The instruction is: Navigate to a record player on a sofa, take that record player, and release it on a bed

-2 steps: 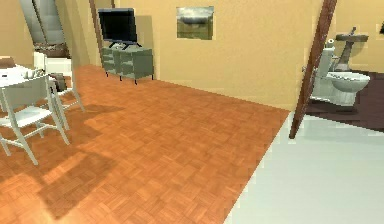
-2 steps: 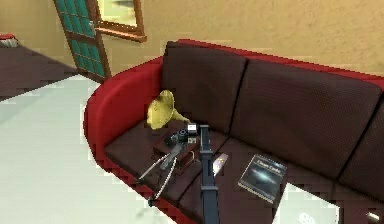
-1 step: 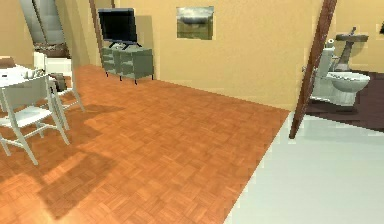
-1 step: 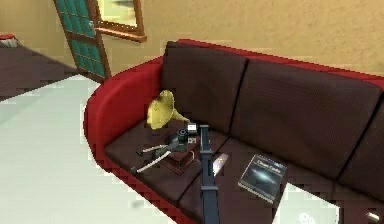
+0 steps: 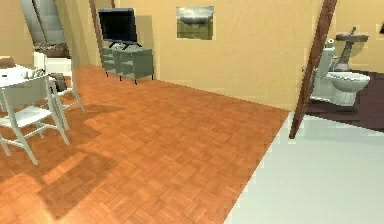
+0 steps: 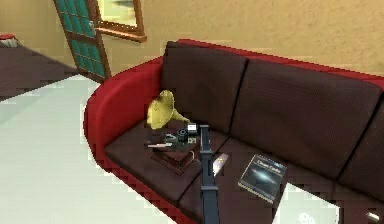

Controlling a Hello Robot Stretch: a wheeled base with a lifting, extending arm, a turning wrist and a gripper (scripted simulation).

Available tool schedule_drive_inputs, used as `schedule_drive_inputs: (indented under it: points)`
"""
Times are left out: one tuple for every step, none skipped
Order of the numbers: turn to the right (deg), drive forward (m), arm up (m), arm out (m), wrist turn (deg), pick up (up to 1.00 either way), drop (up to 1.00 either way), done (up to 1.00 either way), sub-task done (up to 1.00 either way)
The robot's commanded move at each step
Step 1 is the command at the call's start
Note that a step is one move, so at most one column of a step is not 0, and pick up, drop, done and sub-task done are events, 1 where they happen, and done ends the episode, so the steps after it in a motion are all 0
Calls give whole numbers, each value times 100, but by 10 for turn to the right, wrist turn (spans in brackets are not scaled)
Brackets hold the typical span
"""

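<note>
Record player (image 6: 168, 135) upright on sofa (image 6: 255, 100), horn (image 6: 160, 108) facing upper left; fingers (image 6: 179, 142) at it, hold unclear.

Forward view faces a far television (image 5: 117, 26); arm side view overlooks the near sofa (image 6: 280, 110).
</note>
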Motion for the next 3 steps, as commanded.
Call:
schedule_drive_inputs:
  points:
    - [0, 0, 0, 0, 330, 0, 0, 0, 0]
    - [0, 0, -30, 0, 0, 0, 0, 0, 0]
    - [0, 0, 10, 0, 0, 0, 0, 0, 0]
